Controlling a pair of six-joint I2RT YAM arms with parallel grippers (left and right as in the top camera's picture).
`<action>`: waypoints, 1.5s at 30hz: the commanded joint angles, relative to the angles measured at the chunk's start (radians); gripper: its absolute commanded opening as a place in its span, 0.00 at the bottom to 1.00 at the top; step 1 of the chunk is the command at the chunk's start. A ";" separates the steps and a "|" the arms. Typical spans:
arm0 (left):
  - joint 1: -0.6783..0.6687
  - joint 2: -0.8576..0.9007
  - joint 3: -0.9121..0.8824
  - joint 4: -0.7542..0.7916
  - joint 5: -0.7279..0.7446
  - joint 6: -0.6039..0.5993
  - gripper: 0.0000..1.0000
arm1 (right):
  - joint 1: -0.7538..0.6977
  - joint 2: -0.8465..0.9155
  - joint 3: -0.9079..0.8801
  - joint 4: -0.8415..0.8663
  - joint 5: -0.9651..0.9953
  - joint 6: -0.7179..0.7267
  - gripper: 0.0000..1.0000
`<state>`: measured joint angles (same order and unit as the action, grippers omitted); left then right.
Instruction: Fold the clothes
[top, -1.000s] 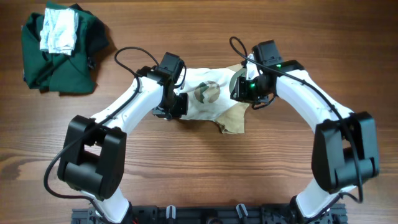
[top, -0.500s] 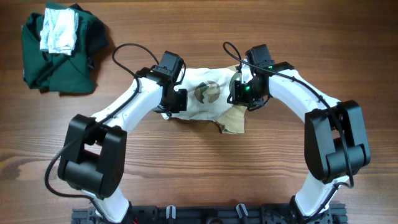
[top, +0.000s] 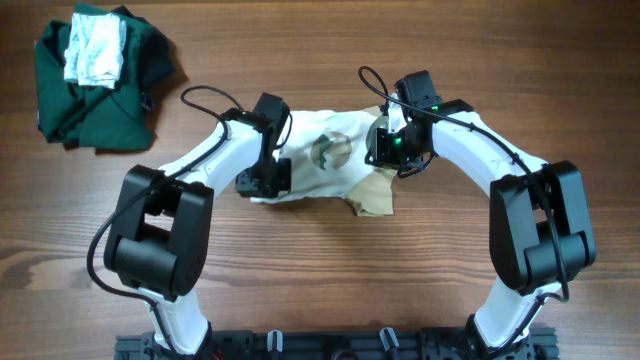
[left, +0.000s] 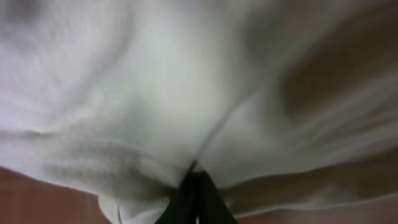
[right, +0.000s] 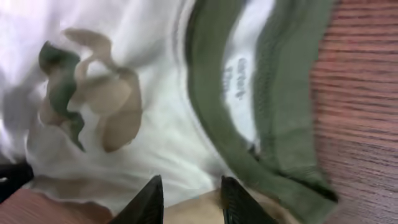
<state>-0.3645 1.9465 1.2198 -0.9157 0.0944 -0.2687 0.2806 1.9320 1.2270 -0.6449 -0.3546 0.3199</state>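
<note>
Bending inward over the clothes, left jaws pinching its edge, right jaws spread above it

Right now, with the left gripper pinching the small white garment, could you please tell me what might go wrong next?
The left gripper is shut on just the left end of the garment; such a thin pinch could slip free as it lifts. The right gripper has its fingers apart at the green collar, and I cannot tell whether it holds cloth; if not, a pull from the left may drag the whole garment rather than fold it.
</note>
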 joint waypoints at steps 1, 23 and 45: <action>0.002 0.025 -0.013 -0.039 -0.017 -0.009 0.04 | 0.005 0.038 -0.008 0.010 0.021 -0.002 0.31; 0.003 0.024 -0.009 0.053 -0.070 0.000 0.31 | -0.097 0.106 -0.008 -0.055 0.318 0.135 0.31; 0.003 -0.127 0.086 0.176 -0.047 0.003 0.57 | -0.097 -0.051 0.142 -0.191 0.143 0.058 1.00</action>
<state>-0.3672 1.8198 1.2934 -0.7811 0.0570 -0.2691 0.1814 1.9026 1.3529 -0.8276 -0.1692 0.4026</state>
